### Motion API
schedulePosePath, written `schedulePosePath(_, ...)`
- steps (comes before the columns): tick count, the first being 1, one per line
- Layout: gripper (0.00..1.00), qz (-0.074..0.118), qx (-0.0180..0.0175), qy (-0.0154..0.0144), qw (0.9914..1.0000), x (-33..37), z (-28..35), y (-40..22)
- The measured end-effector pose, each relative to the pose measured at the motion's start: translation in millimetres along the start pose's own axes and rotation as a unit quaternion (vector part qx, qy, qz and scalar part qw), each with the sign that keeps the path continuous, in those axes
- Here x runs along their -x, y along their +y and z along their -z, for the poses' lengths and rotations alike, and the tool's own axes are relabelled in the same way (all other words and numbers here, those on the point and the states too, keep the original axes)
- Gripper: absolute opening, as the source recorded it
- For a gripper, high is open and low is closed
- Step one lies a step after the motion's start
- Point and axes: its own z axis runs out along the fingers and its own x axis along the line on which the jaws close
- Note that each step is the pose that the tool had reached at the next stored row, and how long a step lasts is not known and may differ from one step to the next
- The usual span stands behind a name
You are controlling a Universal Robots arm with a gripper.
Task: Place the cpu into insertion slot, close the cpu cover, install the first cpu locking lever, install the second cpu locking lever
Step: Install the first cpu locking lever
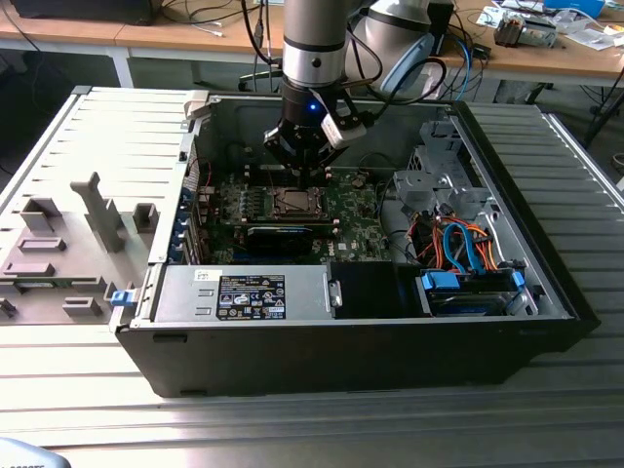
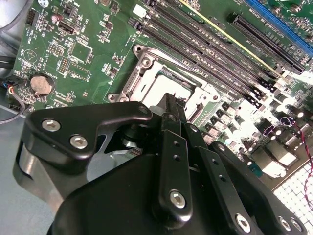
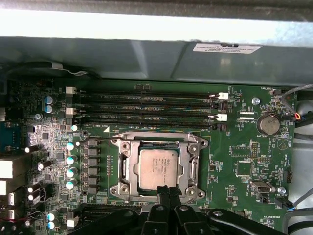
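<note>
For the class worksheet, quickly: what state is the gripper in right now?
Gripper: shut, holding nothing, fingertips together at the edge of the cpu cover, with the cpu seated under it.

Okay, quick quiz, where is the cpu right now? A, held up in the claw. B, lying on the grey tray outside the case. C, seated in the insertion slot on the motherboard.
C: in the first wrist view the cpu lies flat inside the insertion slot, with the claw at the socket's edge.
</note>
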Motion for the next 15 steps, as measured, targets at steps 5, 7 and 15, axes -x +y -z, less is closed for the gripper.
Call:
schedulePosePath(5, 0.11, 0.001, 0.0, -0.0001, 1.0, 0.0, 0.0, 0.0)
schedulePosePath(7, 0.11, 0.002, 0.0, -0.0001, 1.0, 0.0, 0.0, 0.0)
schedulePosePath(15, 0.11, 0.003, 0.0, -0.0002, 0.99999, 0.0, 0.0, 0.0)
